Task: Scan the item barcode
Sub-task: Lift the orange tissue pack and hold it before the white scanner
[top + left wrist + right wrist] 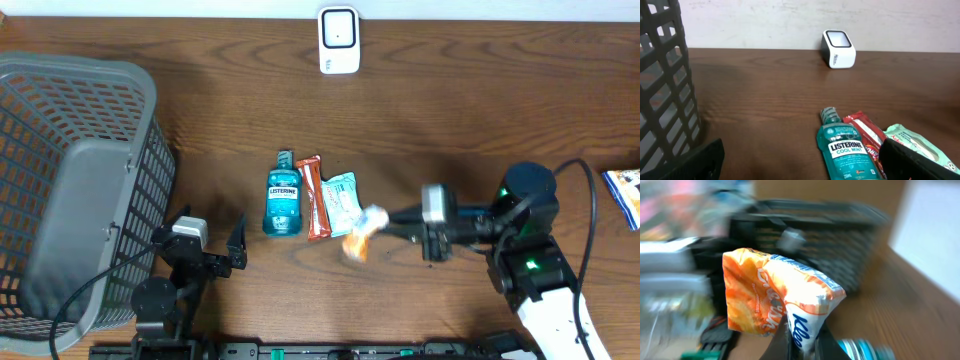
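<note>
two arms on the table and only one is working. the right gripper (388, 217) is clamped shut on one end of an orange-and-white packet (365, 230), and in the right wrist view the packet (780, 300) flops out above the pinched end with lettering starting "klee" showing. from overhead it sits about midway between the front and far edges of the table, just right of the middle, and looks lifted off the wood, though i can't be sure of that.

the left gripper (238, 250) sits by the front-left corner beside the basket (60, 180), jaws spread wide, holding nothing.

the scanner (339, 40) stands at the middle of the far edge, well apart from the packet. left of the packet, toward the table's middle, lie a listerine bottle (283, 200), a red bar (313, 197) and a teal pouch (340, 200), side by side.

now the worries. it's a soft pack pinched at one end only, so a quick swing could make it sag, twist or slide out of the jaws. no barcode shows on the faces i can see, so the code may end up turned away from the scanner window and the read fails. and a low carry toward the far edge risks the dangling end brushing the pouch. the wrist picture is smeared, so the exact bite on the wrapper is hard to read.
</note>
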